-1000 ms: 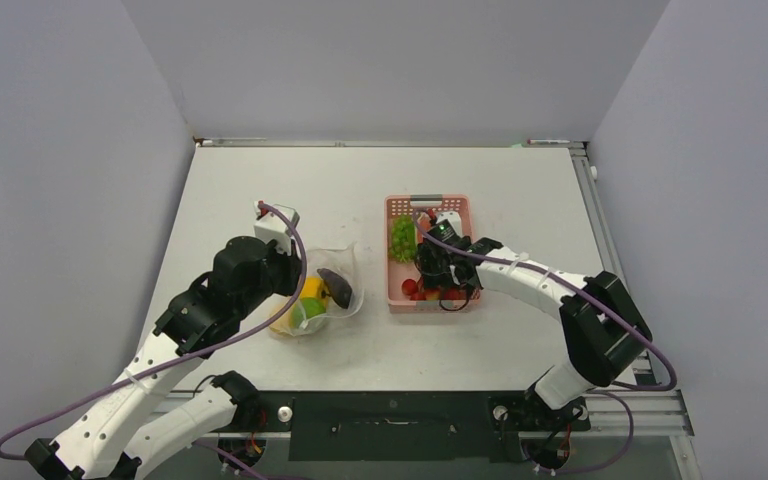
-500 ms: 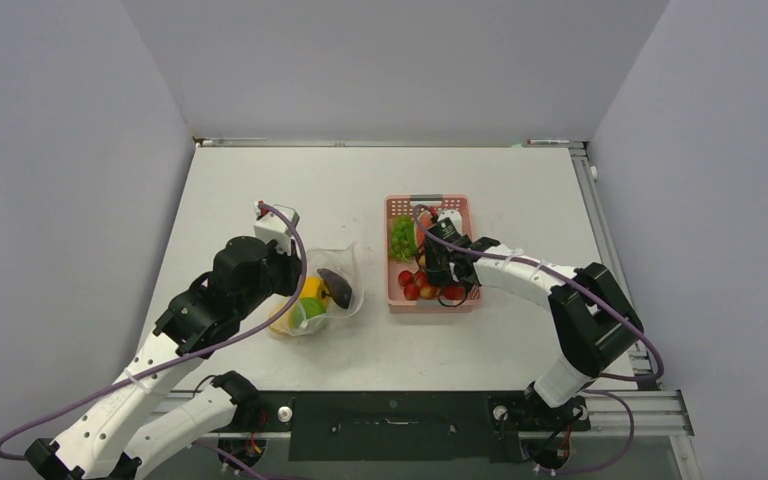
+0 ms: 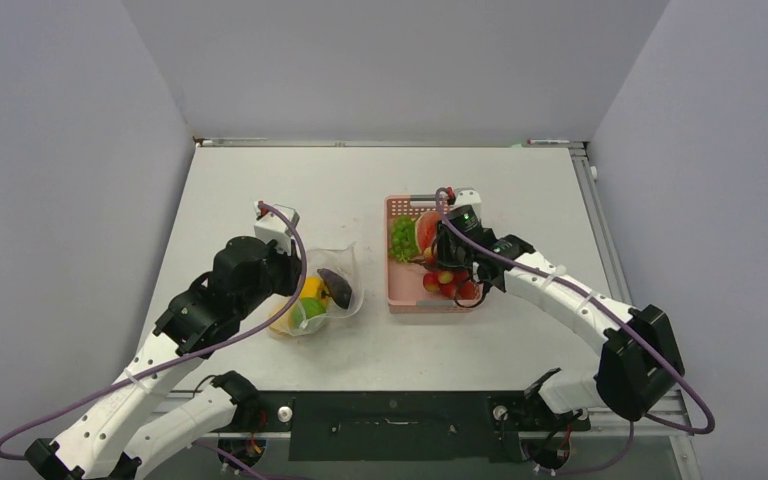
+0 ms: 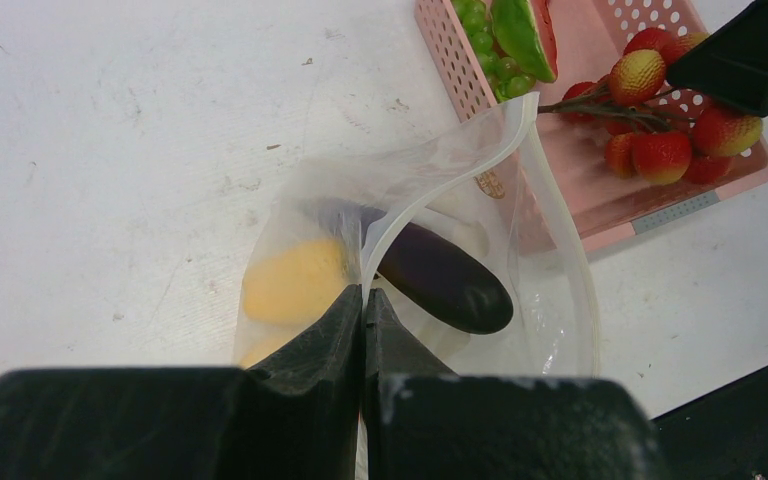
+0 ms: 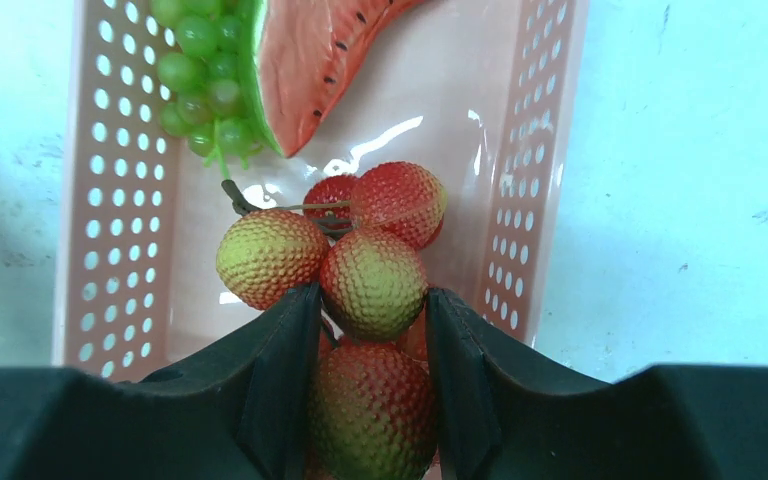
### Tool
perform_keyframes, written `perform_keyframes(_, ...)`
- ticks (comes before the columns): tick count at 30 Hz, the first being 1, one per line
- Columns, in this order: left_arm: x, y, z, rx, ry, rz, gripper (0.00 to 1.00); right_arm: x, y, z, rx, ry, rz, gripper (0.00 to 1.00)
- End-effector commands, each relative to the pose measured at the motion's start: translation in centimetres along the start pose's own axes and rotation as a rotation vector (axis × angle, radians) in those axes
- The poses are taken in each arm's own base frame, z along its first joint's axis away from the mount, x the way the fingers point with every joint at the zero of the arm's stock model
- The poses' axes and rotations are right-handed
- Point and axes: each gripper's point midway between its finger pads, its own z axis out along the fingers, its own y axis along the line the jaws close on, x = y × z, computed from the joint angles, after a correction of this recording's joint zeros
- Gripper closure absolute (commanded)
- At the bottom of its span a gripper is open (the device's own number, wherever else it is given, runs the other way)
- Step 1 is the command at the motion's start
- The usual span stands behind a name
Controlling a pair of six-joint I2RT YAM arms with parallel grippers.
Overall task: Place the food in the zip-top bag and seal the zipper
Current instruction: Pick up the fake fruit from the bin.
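Note:
The clear zip-top bag (image 3: 340, 292) lies left of centre with its mouth held up. My left gripper (image 4: 363, 300) is shut on its whitish zipper strip (image 4: 430, 185). Inside the bag are a dark purple eggplant (image 4: 445, 280), a yellow piece (image 4: 290, 280) and a green piece (image 3: 305, 310). My right gripper (image 5: 372, 330) is shut on a cluster of bumpy red-green fruits (image 5: 372, 280) on a stem. It holds the cluster over the near half of the pink basket (image 3: 397, 295). The cluster also shows in the left wrist view (image 4: 660, 150).
In the basket's far half lie green grapes (image 5: 200, 80) and a watermelon slice (image 5: 320, 60). The basket wall (image 5: 120, 200) stands right beside the bag's mouth. Grey walls close in the table on three sides.
My right gripper has closed on the fruit cluster and lifted it, uncovering the watermelon slice. The right elbow swung right. The left arm and bag stayed still.

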Motion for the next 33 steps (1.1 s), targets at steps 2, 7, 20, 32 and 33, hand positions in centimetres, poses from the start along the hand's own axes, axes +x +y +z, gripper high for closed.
perform_keyframes(2, -1.2, -0.1, 0.0, 0.009, -0.046, -0.009, 1.00, -4.1, 0.2, -3.1, -0.014, -0.135, 0.015, 0.95)
perform_keyframes(7, -1.2, -0.1, 0.1, 0.008, -0.048, -0.010, 1.00, -5.3, 0.3, -4.5, -0.026, -0.174, 0.015, 0.95)
perform_keyframes(20, -1.2, 0.0, 0.2, 0.001, -0.046, -0.014, 1.00, -8.8, 3.7, -10.0, -0.200, -0.299, -0.042, 0.95)
perform_keyframes(32, -1.0, 0.1, 0.4, -0.004, -0.037, -0.015, 1.00, -10.8, 9.3, -16.9, -0.414, -0.440, -0.141, 0.95)
perform_keyframes(33, -1.0, 0.1, 0.4, -0.004, -0.036, -0.015, 1.00, -10.9, 9.6, -17.4, -0.429, -0.450, -0.145, 0.95)
